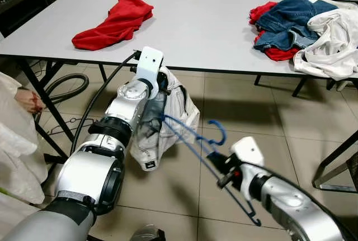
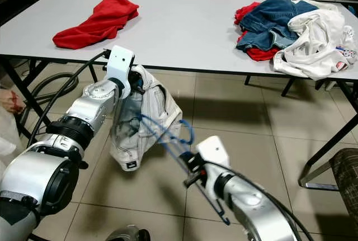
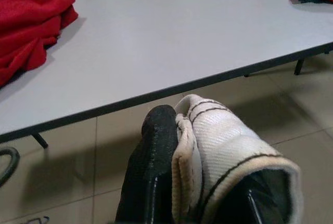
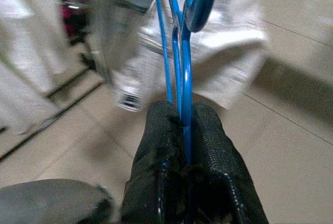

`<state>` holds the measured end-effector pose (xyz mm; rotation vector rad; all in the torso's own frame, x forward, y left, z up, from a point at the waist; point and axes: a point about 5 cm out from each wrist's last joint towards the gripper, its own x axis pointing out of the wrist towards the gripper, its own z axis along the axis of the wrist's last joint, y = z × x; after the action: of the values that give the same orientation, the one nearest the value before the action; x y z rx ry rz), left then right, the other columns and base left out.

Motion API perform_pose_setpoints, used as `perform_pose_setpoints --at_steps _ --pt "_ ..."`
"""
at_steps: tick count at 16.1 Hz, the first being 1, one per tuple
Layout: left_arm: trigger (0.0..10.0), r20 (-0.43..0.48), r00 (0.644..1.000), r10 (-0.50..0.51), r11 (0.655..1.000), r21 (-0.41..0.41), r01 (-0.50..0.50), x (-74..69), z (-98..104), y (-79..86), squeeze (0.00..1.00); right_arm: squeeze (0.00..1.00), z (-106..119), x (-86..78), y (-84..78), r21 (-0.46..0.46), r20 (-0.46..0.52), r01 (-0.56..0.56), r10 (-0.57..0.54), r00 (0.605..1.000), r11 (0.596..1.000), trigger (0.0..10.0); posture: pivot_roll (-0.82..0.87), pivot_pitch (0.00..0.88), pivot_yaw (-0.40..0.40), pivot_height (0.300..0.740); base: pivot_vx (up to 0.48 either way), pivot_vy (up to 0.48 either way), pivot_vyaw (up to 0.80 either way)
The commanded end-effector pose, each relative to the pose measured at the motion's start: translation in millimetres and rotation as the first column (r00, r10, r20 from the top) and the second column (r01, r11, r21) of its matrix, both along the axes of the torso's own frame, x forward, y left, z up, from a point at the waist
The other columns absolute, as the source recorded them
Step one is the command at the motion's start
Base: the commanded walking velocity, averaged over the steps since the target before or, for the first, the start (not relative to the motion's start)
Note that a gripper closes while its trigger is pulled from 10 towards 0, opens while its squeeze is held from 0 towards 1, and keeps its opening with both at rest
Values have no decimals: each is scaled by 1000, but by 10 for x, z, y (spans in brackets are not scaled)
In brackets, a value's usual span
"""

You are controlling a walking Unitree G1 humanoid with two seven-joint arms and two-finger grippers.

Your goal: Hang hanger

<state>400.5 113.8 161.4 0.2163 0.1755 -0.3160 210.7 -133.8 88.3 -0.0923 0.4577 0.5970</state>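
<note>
Silver arms reach forward from the lower edge of the left eye view, both on the near side of the grey table [image 1: 196, 28] and below its front edge. Left gripper [image 1: 162, 87] holds a white garment [image 1: 168, 121] that hangs just beneath that edge, above the tiled floor [image 1: 268, 118]. Right gripper [image 1: 215, 160] sits nearer the camera and further from the table, clamped on the blue hanger [image 1: 193, 135], whose hook curls upward while one end of its wire runs into the hanging cloth. On the tabletop lie a red cloth [image 1: 114, 23] toward the left end and a pile of jeans [image 1: 293, 20] with a white shirt [image 1: 333, 39] at the right end. A black hose [image 1: 64, 87] coils on the floor under the table's left end.

Right eye view: the same arrangement, with the garment's lower hem hanging well beneath the tabletop.

Left wrist view: one black finger [image 3: 153, 167] presses against a folded white collar with dark stripes, the cloth pinched between both fingers; the table edge crosses just beyond them.

Right wrist view: two black fingers [image 4: 158, 151] are closed tight around the blue wire, which rises from between them to the hook, with the blurred white garment directly behind.
</note>
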Motion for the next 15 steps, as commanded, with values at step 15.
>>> perform_pose_setpoints --at_steps 15 --pt "0 -129 986 -106 973 -220 76 -116 121 -346 0 0 -101 454 -103 41 5 302 -302 953 953 10000 -9 0 89 740 0 0 0"
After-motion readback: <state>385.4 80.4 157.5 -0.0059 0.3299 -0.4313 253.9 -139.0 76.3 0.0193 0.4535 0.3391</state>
